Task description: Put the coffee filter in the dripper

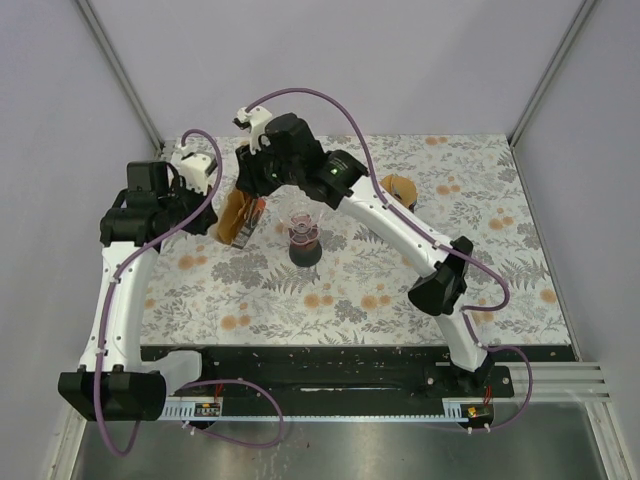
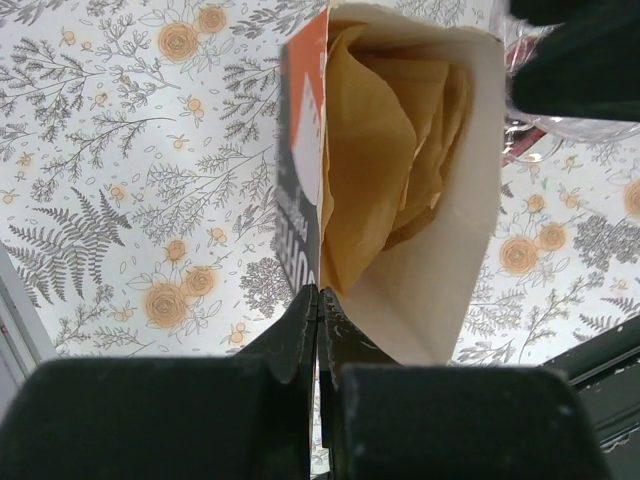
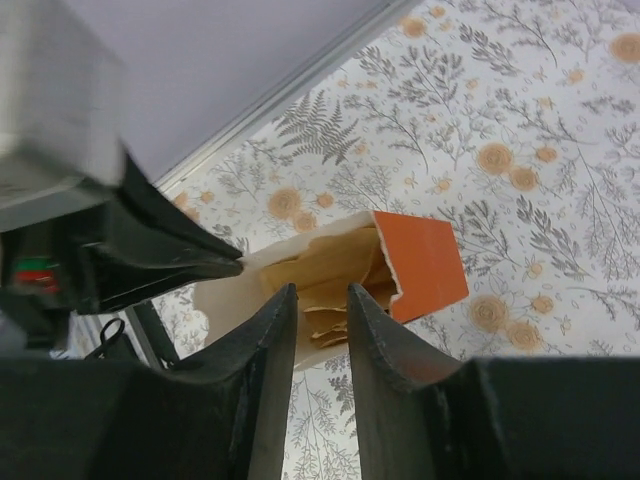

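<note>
An open filter box (image 1: 240, 214) with an orange flap (image 3: 420, 262) is held up left of the clear dripper (image 1: 303, 236) on its dark base. Brown paper filters (image 2: 385, 150) fill the box and also show in the right wrist view (image 3: 330, 280). My left gripper (image 2: 318, 296) is shut on the box's left wall at its rim; it appears in the top view (image 1: 214, 212). My right gripper (image 3: 318, 298) is partly open and empty, fingers pointing down just above the box's mouth; it appears in the top view (image 1: 252, 178). The dripper's rim (image 2: 527, 150) shows beside the box.
A brown round object (image 1: 401, 188) sits on the floral tablecloth (image 1: 480, 250) right of the dripper. Grey walls enclose the table at the back and sides. The black rail (image 1: 330, 365) with the arm bases runs along the near edge.
</note>
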Controlling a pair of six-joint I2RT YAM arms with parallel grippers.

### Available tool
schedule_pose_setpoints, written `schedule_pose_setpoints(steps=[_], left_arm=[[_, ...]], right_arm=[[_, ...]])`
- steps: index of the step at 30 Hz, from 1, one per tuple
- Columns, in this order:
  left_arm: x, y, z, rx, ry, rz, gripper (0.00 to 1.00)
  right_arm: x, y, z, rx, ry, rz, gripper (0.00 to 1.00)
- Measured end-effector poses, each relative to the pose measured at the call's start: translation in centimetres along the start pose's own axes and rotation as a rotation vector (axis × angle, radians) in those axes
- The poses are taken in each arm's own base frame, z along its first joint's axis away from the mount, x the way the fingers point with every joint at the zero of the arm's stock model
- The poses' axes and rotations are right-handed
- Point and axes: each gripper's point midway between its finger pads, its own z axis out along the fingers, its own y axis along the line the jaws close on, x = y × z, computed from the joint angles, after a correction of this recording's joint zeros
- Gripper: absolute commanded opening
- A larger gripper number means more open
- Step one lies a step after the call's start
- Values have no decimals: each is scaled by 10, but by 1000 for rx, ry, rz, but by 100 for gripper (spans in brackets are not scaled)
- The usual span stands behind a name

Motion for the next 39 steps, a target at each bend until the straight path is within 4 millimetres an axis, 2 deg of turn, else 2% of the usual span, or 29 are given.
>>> schedule_pose_setpoints(steps=[6, 14, 24, 32, 39], left_arm=[[-8, -3, -8, -19, -45, -57, 0], [-13, -3, -9, -29, -70, -92, 0], [-15, -2, -9, -34, -77, -101, 0], [-15, 0, -6, -41, -74, -100, 0], [-7, 10, 0, -86, -53, -94, 0]], right_arm=[[17, -19, 13, 92, 26, 43, 34], [6, -23, 27, 110, -18, 41, 33], [32, -43, 46, 195, 31, 14, 36], [34, -33, 48, 178, 35, -37, 36], [26, -28, 56, 163, -14, -58, 36]])
